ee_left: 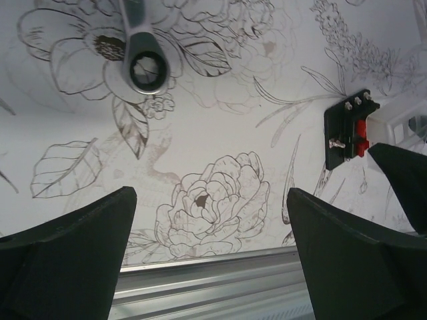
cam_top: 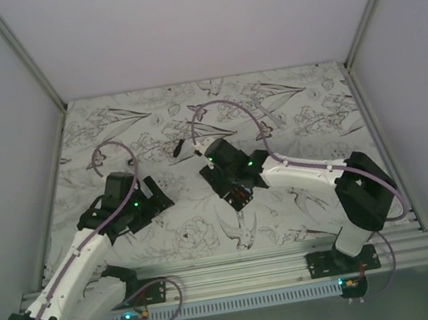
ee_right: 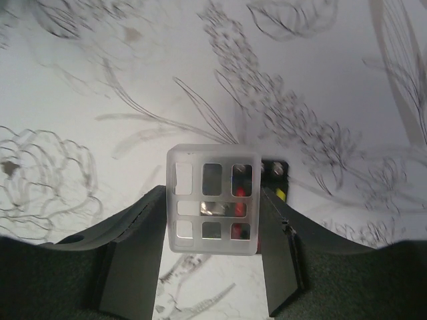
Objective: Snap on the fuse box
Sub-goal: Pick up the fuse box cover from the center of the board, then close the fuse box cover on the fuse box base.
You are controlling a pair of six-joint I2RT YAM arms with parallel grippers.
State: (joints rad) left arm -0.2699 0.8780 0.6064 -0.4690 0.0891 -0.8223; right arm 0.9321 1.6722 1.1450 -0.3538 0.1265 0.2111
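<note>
The fuse box (ee_right: 279, 175) is a small black block with red and yellow fuses, lying on the flower-printed table. Most of it is hidden behind a translucent white cover (ee_right: 213, 157) with rectangular windows, and red fuses show through them. My right gripper (ee_right: 213, 195) is shut on that cover, a finger pressed against each side, holding it just over the box. In the left wrist view the fuse box (ee_left: 343, 133) lies far right, with the white cover (ee_left: 400, 117) beside it. My left gripper (ee_left: 208, 197) hangs open and empty over the mat, left of the box.
A metal ring wrench (ee_left: 147, 67) lies on the mat ahead of the left gripper. A thin black stick-like tool lies near the middle of the table. An aluminium rail (cam_top: 241, 274) runs along the near edge. White walls enclose the table.
</note>
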